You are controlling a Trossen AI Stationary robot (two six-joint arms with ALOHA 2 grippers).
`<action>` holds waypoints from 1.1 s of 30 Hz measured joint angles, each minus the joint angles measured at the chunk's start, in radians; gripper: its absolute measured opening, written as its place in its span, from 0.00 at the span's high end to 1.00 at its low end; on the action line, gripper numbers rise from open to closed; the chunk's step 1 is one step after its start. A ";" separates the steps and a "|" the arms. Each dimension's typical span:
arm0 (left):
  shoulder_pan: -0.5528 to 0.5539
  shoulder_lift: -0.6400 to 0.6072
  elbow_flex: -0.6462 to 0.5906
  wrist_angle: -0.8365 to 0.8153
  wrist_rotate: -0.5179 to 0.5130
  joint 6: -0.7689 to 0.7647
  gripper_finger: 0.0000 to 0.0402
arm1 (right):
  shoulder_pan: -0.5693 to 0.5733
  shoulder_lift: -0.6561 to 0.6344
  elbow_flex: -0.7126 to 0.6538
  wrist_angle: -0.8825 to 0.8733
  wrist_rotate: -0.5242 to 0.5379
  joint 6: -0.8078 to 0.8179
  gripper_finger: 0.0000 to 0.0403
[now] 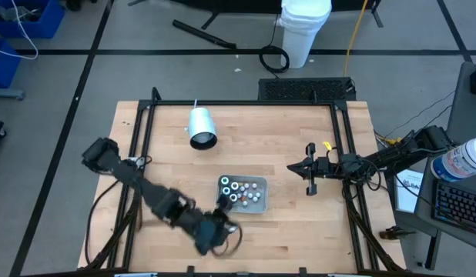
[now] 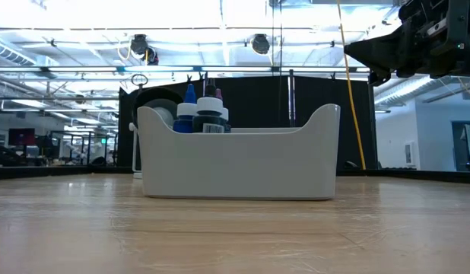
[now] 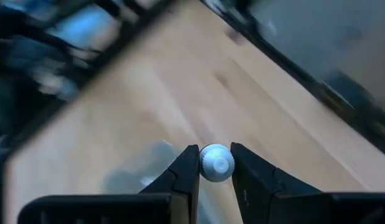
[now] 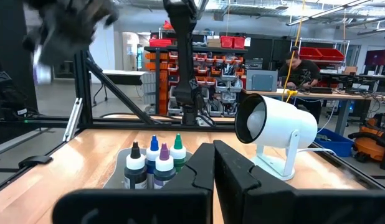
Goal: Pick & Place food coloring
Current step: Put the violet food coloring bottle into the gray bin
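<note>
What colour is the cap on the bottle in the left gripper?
White, on the bottle; clearest in the left wrist view.

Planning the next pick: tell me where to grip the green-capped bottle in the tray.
Grip the green-capped bottle at its cap and neck, coming straight down from above. It stands upright, packed against other bottles inside the tray, whose walls cover its body from the sides.

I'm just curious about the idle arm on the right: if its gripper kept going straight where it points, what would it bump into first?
Probably the left arm. The shut right gripper points level across the table toward it; the white lamp sits off to one side, though depth is hard to judge.
</note>
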 joint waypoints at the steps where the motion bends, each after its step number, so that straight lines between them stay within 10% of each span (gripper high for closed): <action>1: 0.028 -0.012 0.000 0.042 0.000 0.009 0.81 | 0.000 0.000 0.000 0.000 0.000 0.000 1.00; 17: 0.484 0.176 0.000 0.296 0.449 -0.084 0.81 | 0.000 0.000 0.000 0.003 0.001 -0.060 1.00; 33: 0.454 0.263 -0.002 0.118 0.295 -0.125 0.81 | 0.000 0.000 0.000 0.001 0.003 -0.114 1.00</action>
